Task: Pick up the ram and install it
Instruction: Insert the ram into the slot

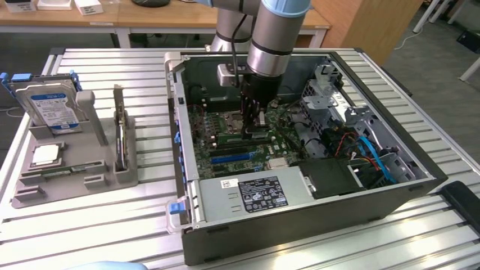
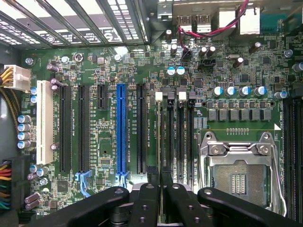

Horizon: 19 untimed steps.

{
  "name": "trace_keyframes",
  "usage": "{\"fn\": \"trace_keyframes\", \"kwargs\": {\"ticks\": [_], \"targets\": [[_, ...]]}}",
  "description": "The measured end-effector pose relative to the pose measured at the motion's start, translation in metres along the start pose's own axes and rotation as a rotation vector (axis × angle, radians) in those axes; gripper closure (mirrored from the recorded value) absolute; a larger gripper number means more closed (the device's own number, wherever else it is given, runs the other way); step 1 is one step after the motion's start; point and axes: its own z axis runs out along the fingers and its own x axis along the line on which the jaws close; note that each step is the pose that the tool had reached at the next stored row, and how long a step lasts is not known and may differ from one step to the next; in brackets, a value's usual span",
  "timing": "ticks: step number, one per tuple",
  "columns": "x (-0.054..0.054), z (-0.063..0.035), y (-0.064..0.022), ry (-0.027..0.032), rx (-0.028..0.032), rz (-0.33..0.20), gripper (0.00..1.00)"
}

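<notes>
**Arm over the memory slots, ram picked up.** A Universal Robots arm (image 1: 270, 34) reaches straight down into an open desktop computer case (image 1: 300, 225) standing on a slatted metal tabletop (image 1: 112, 219). Inside the case, its jaws hang above the green motherboard (image 2: 236, 71). They sit over the row of black memory slots (image 2: 171, 142), which run between the blue expansion slot (image 2: 121, 127) and the empty processor socket (image 2: 239, 170). The jaws are closed, the two dark fingertips (image 2: 150, 189) drawn together with the thin ram stick between them (it stands at the leftmost memory slot in the wrist view).

A grey parts tray (image 1: 98, 152) lies on the tabletop. The tray is just beside the case, on the exterior view's left of it, and the ram is between the jaws. In the same tray a blue-labelled hard drive (image 1: 54, 107) stands on edge, and a square silver processor chip (image 1: 46, 154) lies near the drive. In the near corner of the case sits the grey power supply (image 1: 255, 194) with its black label.
</notes>
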Motion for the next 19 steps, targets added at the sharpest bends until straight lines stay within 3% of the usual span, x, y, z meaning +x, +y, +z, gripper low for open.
{"fn": "trace_keyframes", "kwargs": {"ticks": [9,19], "targets": [[0.0000,0.0008,0.0002,0.0059,0.0029,0.001,0.87],[-0.0001,0.0015,0.0002,0.0062,0.0071,0.001,0.87]]}}
